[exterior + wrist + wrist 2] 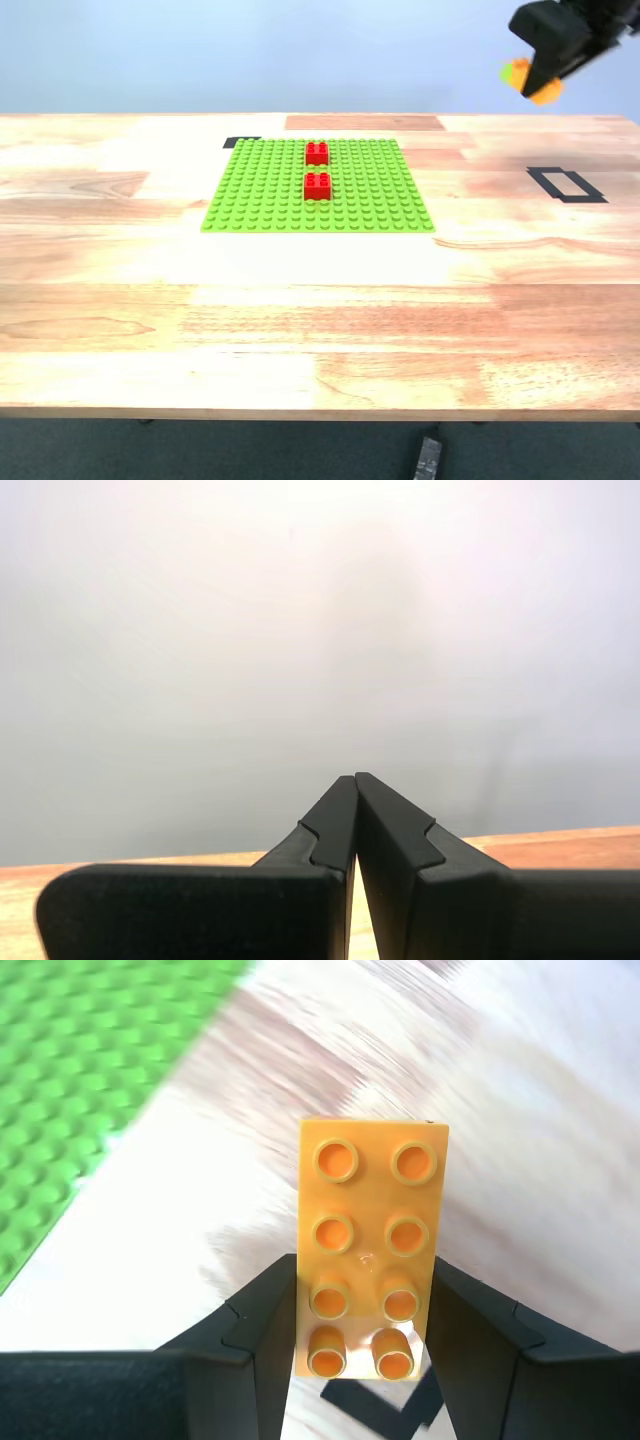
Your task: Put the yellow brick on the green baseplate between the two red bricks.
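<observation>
- The yellow brick (pixel 367 1245) is clamped in my second gripper (pixel 362 1330), airborne at the exterior view's 2 o'clock, off the green baseplate (pixel 270 190).
- The two red bricks (pixel 317 153) leave a narrow gap.
- My first gripper (pixel 355 780) is closed, empty.

You see two red bricks (pixel 317 169) on the green baseplate (pixel 260 190) — a gripper (pixel 535 80) lifts the yellow brick (pixel 545 93) high at the exterior view's right.

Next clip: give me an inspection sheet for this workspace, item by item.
Surface: wooden table, black tape outline at the exterior view's right.
Job's things: green baseplate flat on the table; two red bricks on it, a small gap between them; yellow brick held in the air, off the plate.
Clutter: nothing seen.
Hands: my second hand shut on the yellow brick; my first hand shut, empty.
Cables: nothing seen.
Surroundings: plain pale wall.
</observation>
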{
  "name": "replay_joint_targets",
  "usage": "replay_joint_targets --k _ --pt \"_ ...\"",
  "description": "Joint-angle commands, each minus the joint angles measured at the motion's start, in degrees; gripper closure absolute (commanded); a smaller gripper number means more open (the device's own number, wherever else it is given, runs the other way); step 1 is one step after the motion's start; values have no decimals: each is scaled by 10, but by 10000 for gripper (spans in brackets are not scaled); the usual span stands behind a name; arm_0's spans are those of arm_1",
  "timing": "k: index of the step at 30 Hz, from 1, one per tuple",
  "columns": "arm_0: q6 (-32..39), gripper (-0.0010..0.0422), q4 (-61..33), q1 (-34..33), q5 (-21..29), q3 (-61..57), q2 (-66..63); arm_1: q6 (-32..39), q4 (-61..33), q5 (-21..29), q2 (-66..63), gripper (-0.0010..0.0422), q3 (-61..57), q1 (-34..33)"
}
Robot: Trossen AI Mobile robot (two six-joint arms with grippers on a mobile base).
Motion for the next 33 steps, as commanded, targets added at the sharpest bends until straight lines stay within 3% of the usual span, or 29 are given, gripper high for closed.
replay_joint_targets --k 1,8,10,19,23,27,33 --pt "-1 412 -10 0 0 0 0 -61 -21 10 11 379 34 41" --pt "-2 412 -15 0 0 0 0 -143 -34 10 62 379 122 124" --pt "-11 413 -20 0 20 0 0 -176 -45 10 79 379 149 146" --pt "-49 412 -97 0 271 0 -2 -230 -132 12 180 379 271 201" --pt "-49 413 -163 0 347 16 -7 -246 -147 9 211 379 304 214" --pt "23 413 -281 -2 374 54 -11 -296 -148 9 230 379 311 233" --pt "127 413 -443 -10 376 122 -13 -298 -152 9 268 379 329 263"
